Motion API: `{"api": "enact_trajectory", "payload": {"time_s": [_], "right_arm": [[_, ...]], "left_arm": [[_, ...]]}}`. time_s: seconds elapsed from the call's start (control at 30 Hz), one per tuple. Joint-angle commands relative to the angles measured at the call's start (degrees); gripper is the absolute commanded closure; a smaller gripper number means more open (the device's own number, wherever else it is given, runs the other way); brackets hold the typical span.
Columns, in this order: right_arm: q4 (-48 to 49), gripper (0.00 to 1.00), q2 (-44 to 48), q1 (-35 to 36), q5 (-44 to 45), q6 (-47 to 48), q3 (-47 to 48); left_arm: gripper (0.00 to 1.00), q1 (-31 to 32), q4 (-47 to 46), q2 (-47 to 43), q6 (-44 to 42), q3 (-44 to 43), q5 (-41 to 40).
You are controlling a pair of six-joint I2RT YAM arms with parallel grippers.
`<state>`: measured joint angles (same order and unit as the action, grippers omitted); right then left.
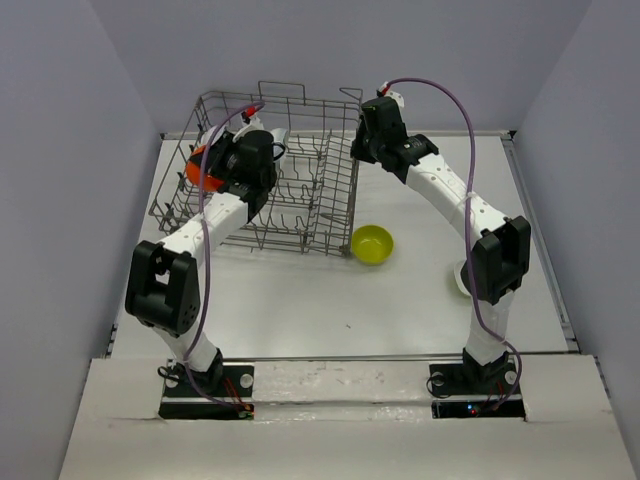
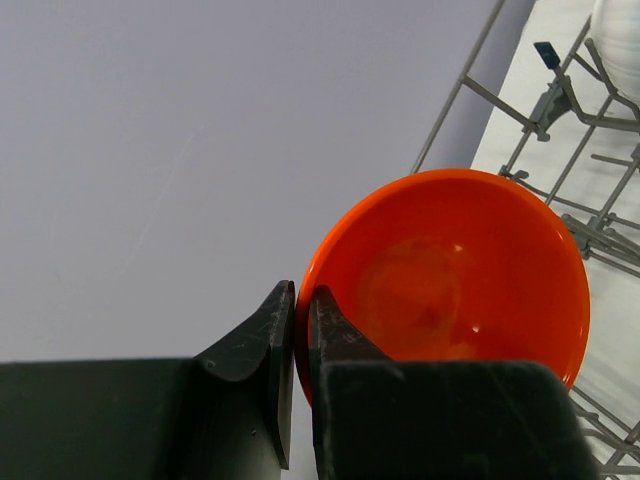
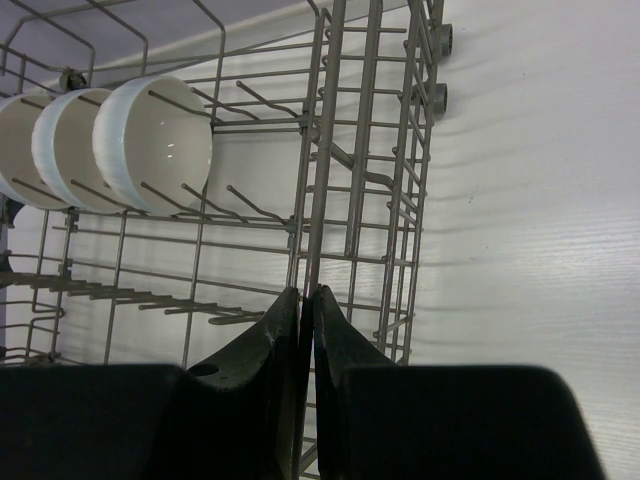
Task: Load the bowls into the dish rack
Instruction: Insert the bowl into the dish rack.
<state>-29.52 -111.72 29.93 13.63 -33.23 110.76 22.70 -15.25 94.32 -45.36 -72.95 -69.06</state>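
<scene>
Left gripper [image 2: 303, 292] pinching orange bowl [image 2: 450, 270], seemingly above dish rack [image 1: 310, 200]

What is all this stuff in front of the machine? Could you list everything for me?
table: one, white, under everything.
dish rack: one, grey wire, far left part of the table.
white bowls: three, white, standing on edge between the rack's tines.
orange bowl: one, orange, held above the rack's left end.
yellow-green bowl: one, on the table just right of the rack.
white object: one, half hidden at the table's right side; perhaps another bowl.
left gripper: black, shut on the orange bowl's rim.
right gripper: black, shut on a wire of the rack's right side.
</scene>
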Motion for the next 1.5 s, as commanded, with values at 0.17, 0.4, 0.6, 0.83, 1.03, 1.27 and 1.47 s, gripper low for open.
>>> {"api": "enact_trajectory", "payload": {"time_s": [0.17,0.4,0.6,0.83,1.03,1.27,1.47], "right_arm": [[0.95,0.99,0.63,-0.23,-0.44,2.65,-1.42],[0.95,0.99,0.72,-0.23,-0.44,2.65,-1.51],[0.95,0.99,0.54,-0.23,-0.62,2.56,-1.42],[1.92,0.99,1.33,-0.75,-0.71,2.30,-3.18],[2.45,0.99,1.77,-0.75,-1.15,2.21,-3.88],[3.50,0.99,2.12,-1.28,-1.85,2.03,-5.20],[4.38,0.99,2.65,-1.80,-2.46,1.94,-6.43]], "left_arm": [[1.00,0.77,-3.04,1.83,-3.85,0.44,0.59],[1.00,2.17,-4.44,3.23,-5.96,0.96,-0.81],[1.00,4.02,-7.25,4.73,-8.25,2.46,-3.10],[1.00,4.02,-8.57,6.22,-9.91,1.50,-6.96],[1.00,3.49,-8.66,6.31,-9.30,2.19,-8.55],[1.00,3.58,-8.75,6.75,-9.74,2.99,-9.08],[1.00,3.93,-8.92,8.07,-10.18,3.16,-9.34]]}}
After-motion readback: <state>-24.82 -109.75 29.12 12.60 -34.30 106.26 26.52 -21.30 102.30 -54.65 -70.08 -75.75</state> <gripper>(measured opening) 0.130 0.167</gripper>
